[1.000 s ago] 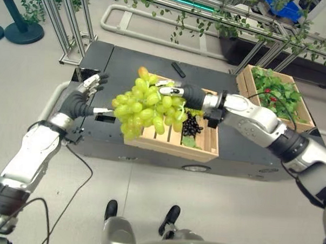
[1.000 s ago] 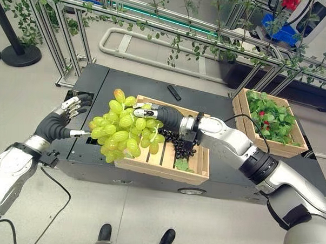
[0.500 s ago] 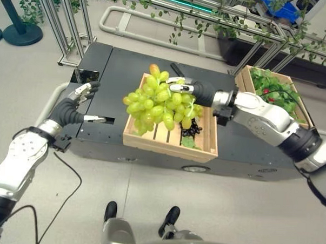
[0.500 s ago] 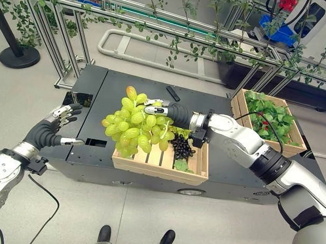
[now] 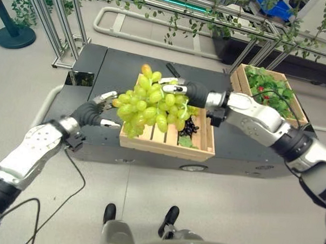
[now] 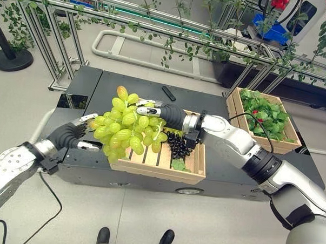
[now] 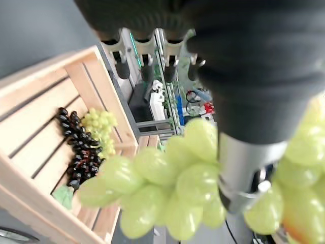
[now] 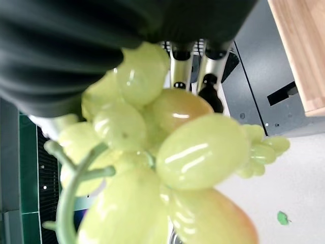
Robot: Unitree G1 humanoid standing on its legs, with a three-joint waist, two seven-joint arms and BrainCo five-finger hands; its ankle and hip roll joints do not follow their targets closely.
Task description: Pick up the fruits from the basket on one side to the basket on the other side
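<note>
A large bunch of green grapes (image 5: 149, 104) hangs in the air over the left end of a slatted wooden crate (image 5: 167, 150). My right hand (image 5: 178, 90) is shut on the top of the bunch; its fingers (image 8: 181, 65) show past the grapes (image 8: 195, 151). My left hand (image 6: 78, 133) is open just left of the bunch, fingers spread, its thumb (image 7: 245, 173) just short of the grapes (image 7: 170, 190). In the crate (image 7: 45, 99) lie black grapes (image 5: 190, 127) and a small green bunch (image 7: 99, 122).
The crate sits on a low black platform (image 5: 118, 66) with a small black bar (image 5: 172, 70) lying on it. A second wooden crate (image 5: 238, 82) with leaves and red fruit stands at the right. Metal frames with vines (image 5: 64, 20) line the back.
My left hand has moved right, from out over the platform's left edge to the side of the bunch. My right hand has barely moved with the grapes.
</note>
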